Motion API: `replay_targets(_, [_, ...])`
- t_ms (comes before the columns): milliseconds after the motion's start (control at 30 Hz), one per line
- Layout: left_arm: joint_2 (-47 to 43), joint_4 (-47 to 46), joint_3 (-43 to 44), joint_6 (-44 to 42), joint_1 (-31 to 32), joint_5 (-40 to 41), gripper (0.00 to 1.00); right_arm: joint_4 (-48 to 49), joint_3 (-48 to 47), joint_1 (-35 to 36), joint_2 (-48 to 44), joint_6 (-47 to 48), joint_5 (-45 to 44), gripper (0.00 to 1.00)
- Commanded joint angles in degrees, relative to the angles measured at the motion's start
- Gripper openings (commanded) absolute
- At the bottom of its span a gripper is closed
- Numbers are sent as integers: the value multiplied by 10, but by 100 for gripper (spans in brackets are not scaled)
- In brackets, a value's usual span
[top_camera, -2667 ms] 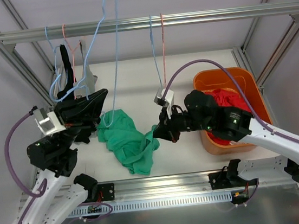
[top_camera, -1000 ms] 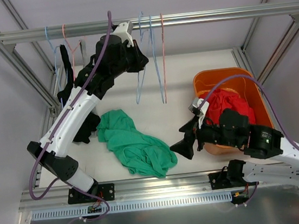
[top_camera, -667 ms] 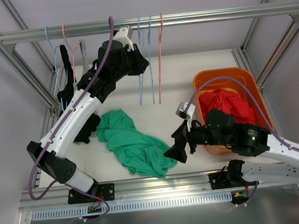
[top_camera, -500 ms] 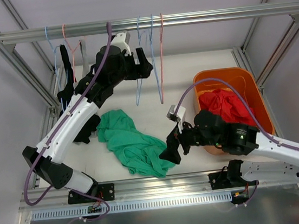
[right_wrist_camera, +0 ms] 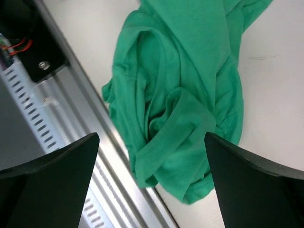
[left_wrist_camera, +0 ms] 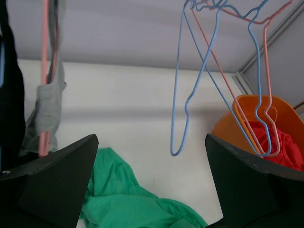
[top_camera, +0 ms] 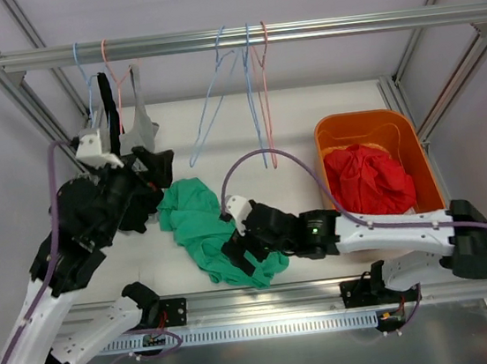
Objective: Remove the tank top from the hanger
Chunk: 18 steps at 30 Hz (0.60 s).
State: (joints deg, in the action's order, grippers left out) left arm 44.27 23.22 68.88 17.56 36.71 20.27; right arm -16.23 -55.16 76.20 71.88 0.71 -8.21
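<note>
The green tank top (top_camera: 205,231) lies crumpled on the table, off any hanger. An empty blue hanger (top_camera: 211,97) hangs tilted on the top rail (top_camera: 340,25), beside another blue hanger (top_camera: 254,101) and a pink one (top_camera: 267,90). My left gripper (top_camera: 155,171) is open and empty, raised at the left and beside the hanging garments. In the left wrist view it (left_wrist_camera: 151,138) faces the blue hanger (left_wrist_camera: 183,95) and the tank top (left_wrist_camera: 133,204). My right gripper (top_camera: 239,255) stands open just above the tank top's front end (right_wrist_camera: 185,95), holding nothing.
A black garment (top_camera: 106,101) and a grey one (top_camera: 142,128) hang on hangers at the rail's left end. An orange bin (top_camera: 408,131) with red cloth (top_camera: 367,176) stands at the right. The metal front rail (right_wrist_camera: 71,123) runs close under the right gripper.
My left gripper opened, let go of the blue hanger at the rail and dropped back to the left. The hanger swings free. My right arm swept left over the tank top.
</note>
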Motion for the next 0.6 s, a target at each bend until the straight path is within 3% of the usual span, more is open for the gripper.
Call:
replay_targets(0, [-72,16,-64,-38,-1,30,99,64,-59,3,70,11,-75,99])
replay_targets(267, [-232,77,-140,-65,-1,52,99,70,-194,-25,283,25,-82,100])
replay_targets(433, [-264,76,-183,-75,-1,44,99,85,-252,-54,377,68,-72,100])
replay_targets(567, [-257,78,-195,-68,-1,53,99,82,-274,-83,452,45,-21,100])
